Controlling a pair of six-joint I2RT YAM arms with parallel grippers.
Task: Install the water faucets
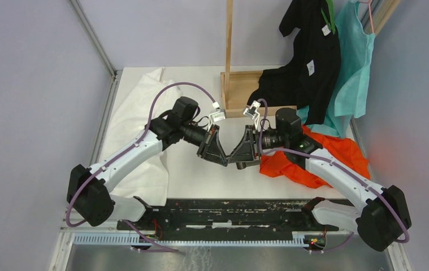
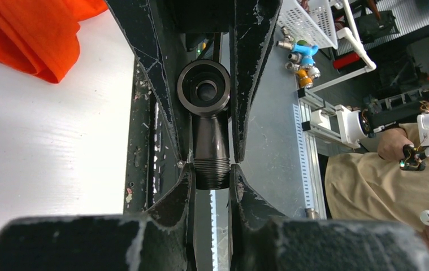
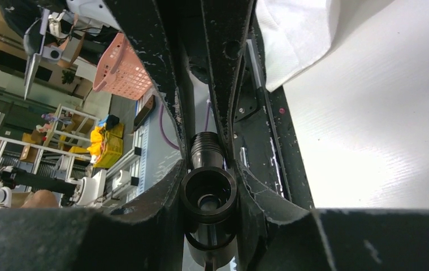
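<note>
White surface (image 1: 206, 180) lies beneath the left gripper (image 2: 211, 172) and right gripper (image 3: 208, 180), whose jaws apparently both clamp one dark faucet fitting (image 2: 209, 132); uneven twisting could drop it.

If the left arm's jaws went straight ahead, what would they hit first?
Almost certainly the right gripper: its jaws sit tip to tip with the left gripper, both clamped on one dark faucet fitting.

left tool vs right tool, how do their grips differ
The left tool pinches the faucet fitting at its threaded end; the right tool grips its ring-shaped head. The left tool is on the white cloth's side, the right tool on the orange cloth's side. Both are shut on the same fitting.
</note>
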